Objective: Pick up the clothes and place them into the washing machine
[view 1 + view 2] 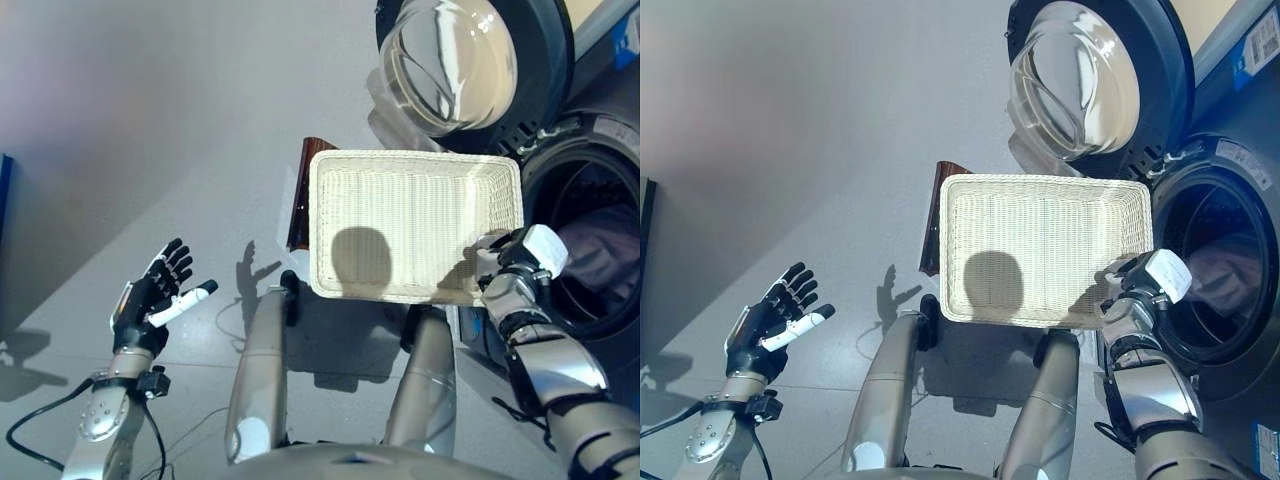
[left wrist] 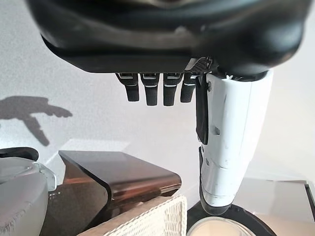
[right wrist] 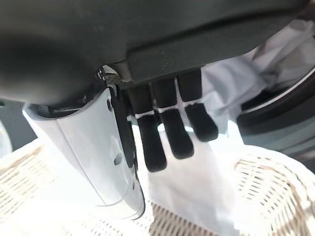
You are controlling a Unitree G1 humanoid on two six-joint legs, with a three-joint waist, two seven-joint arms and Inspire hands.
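A white wicker basket (image 1: pixel 415 155) stands in front of me, and a bit of pale cloth is in it at my right hand. My right hand (image 1: pixel 515 270) is at its right front corner, beside the washing machine's open drum (image 1: pixel 590 175). Pale clothes (image 1: pixel 600 250) lie inside the drum. In the right wrist view the fingers (image 3: pixel 172 128) hang nearly straight and apart from the thumb. A white cloth (image 3: pixel 197 182) shows past them, reaching over the basket's rim into the basket, and they are not curled round it. My left hand (image 1: pixel 150 295) is open, out over the floor at the lower left.
The washer's round glass door (image 1: pixel 450 60) stands swung open behind the basket. A dark brown stand (image 1: pixel 303 195) sticks out at the basket's left side and also shows in the left wrist view (image 2: pixel 123 172). Grey floor spreads to the left.
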